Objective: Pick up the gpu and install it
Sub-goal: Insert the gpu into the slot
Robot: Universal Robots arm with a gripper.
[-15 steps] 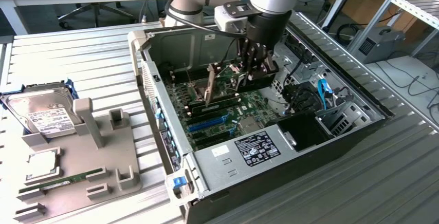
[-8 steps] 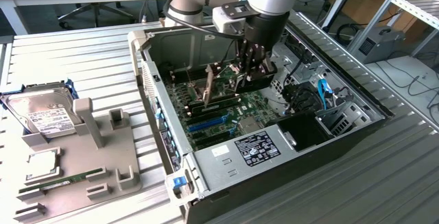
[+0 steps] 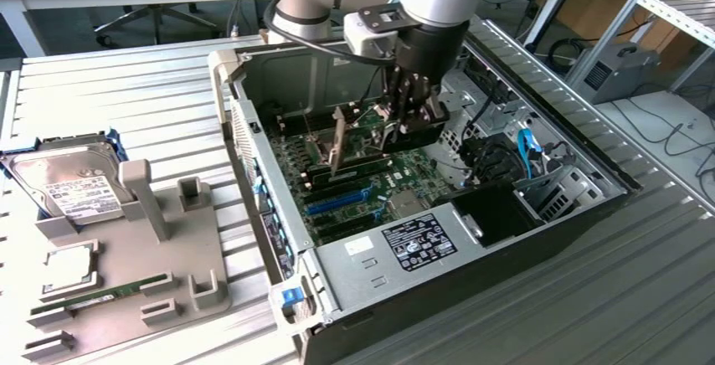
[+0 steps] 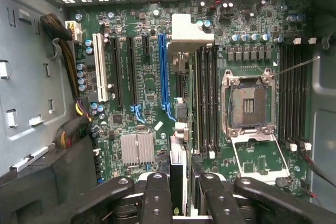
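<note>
The gpu (image 3: 355,143) stands on edge inside the open computer case (image 3: 251,172), low over the motherboard's expansion slots. My gripper (image 3: 400,124) reaches down from above and is shut on the card's upper edge. In the wrist view the gpu (image 4: 178,174) appears edge-on between my two black fingers (image 4: 156,198). Its silver bracket (image 4: 190,31) points toward the vented rear wall. The card's line runs between the long blue slot (image 4: 163,69) and the memory slots (image 4: 207,98). Whether its lower edge touches a slot is hidden.
The case also holds an empty processor socket (image 4: 247,103), a power supply (image 3: 419,241) and cables with a blue connector (image 3: 525,143). A grey tray (image 3: 196,252) at the exterior view's left carries a hard drive (image 3: 67,185), a processor (image 3: 67,264) and a green RAM stick (image 3: 100,294).
</note>
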